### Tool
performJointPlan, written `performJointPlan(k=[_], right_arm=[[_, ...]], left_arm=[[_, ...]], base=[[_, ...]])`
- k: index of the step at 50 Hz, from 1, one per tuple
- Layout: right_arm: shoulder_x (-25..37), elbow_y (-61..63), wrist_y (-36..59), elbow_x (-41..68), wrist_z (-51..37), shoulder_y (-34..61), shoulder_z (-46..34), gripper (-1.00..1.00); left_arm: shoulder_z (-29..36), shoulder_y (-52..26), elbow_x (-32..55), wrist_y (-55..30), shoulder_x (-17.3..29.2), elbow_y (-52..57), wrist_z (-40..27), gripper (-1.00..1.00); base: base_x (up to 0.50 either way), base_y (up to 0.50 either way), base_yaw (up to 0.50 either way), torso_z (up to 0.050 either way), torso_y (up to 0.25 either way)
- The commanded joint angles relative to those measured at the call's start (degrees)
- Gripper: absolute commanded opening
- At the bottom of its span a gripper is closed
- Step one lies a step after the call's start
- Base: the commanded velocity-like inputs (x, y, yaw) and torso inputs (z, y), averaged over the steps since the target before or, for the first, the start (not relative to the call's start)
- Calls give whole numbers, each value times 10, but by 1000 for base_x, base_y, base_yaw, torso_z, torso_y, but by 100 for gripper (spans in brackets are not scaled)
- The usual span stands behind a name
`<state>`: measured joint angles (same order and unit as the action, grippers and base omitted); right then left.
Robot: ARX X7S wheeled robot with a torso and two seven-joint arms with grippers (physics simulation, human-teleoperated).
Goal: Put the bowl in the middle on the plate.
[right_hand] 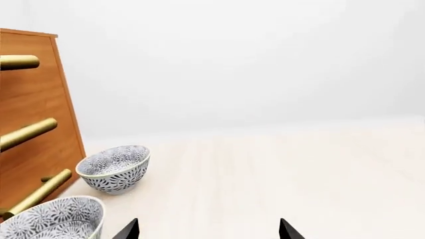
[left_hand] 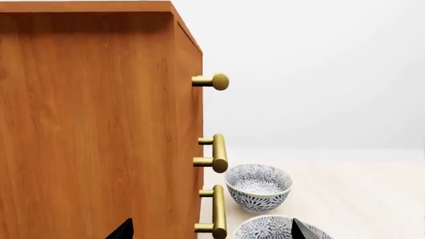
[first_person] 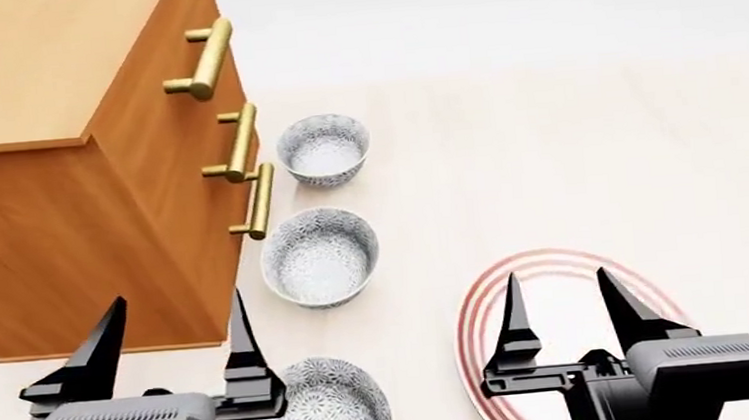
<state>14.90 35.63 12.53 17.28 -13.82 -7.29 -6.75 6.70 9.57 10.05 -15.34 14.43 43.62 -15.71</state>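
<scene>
Three patterned bowls stand in a row beside the wooden cabinet in the head view. The bowl in the middle (first_person: 319,256) sits between a farther bowl (first_person: 325,149) and a nearer one (first_person: 317,412). The plate (first_person: 478,307), white with red rings, lies to the right, partly hidden under my right gripper (first_person: 557,291), which is open and empty above it. My left gripper (first_person: 178,316) is open and empty, hovering by the nearest bowl and the cabinet's corner. The left wrist view shows the middle bowl (left_hand: 272,230) by the left gripper (left_hand: 212,229). The right wrist view shows it (right_hand: 50,219) left of the right gripper (right_hand: 209,229).
A wooden cabinet (first_person: 65,194) with brass bar handles (first_person: 245,140) stands at the left, its handles jutting toward the bowls. The light tabletop (first_person: 583,133) stretches to the right and far side. The farther bowl (left_hand: 259,186) also shows in the left wrist view.
</scene>
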Motion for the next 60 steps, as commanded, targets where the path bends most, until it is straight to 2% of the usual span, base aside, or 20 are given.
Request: performJointPlan(k=[1, 8, 16, 26, 33, 46, 47, 48, 49, 50, 51, 52, 54, 55, 60], right_arm=[[5, 2, -3, 2, -6, 0, -3, 100], [7, 1, -5, 3, -8, 0, -6, 100], [11, -1, -6, 5, -10, 1, -9, 100], [15, 1, -6, 7, -13, 1, -13, 100], [17, -1, -6, 7, -15, 3, -16, 100], [21, 4, -5, 10, -21, 2, -19, 100], [107, 37, 81, 96, -106, 88, -3, 100], [21, 118, 167, 43, -21, 174, 83, 100], [-65, 117, 253, 44, 65, 260, 130, 100], [-115, 147, 339, 57, 150, 346, 149, 100], [-115, 148, 425, 59, 150, 432, 149, 100], [-114, 148, 511, 61, 149, 464, 148, 100], [-114, 148, 682, 65, 148, 471, 151, 100], [-113, 147, 727, 66, 147, 471, 149, 100], [-106, 132, 720, 67, 142, 479, 129, 100]], left_arm=[[-7, 22, 2, -10, 10, 78, -19, 100], [-9, 37, 9, -21, 17, 128, -28, 100], [-9, 40, 20, -26, 18, 145, -34, 100], [-4, 44, 21, -16, 25, 147, -39, 100], [1, 42, 19, -13, 27, 143, -45, 100], [4, 44, 23, -8, 35, 142, -50, 100], [0, 34, 20, -16, 35, 134, -54, 100], [0, 35, 21, -15, 36, 135, -54, 100], [0, 35, 20, -14, 37, 134, -54, 100], [0, 34, 22, -15, 37, 134, -55, 100], [0, 35, 21, -14, 37, 134, -55, 100], [0, 35, 22, -14, 37, 133, -56, 100], [3, 35, 21, -15, 37, 134, -57, 100], [3, 35, 21, -14, 38, 135, -57, 100], [2, 35, 23, -13, 40, 133, -60, 100]], base=[[0, 0, 0, 0, -250], [0, 0, 0, -2, -241], [0, 0, 0, 0, 0], [0, 0, 0, 0, 0], [0, 0, 0, -3, -212], [0, 0, 0, 0, 0], [0, 0, 0, 0, 0], [0, 0, 0, 0, 0], [0, 0, 0, 0, 0], [0, 0, 0, 0, 0], [0, 0, 0, 0, 0], [0, 0, 0, 0, 0], [0, 0, 0, 0, 0], [0, 0, 0, 0, 0], [0, 0, 0, 0, 0]])
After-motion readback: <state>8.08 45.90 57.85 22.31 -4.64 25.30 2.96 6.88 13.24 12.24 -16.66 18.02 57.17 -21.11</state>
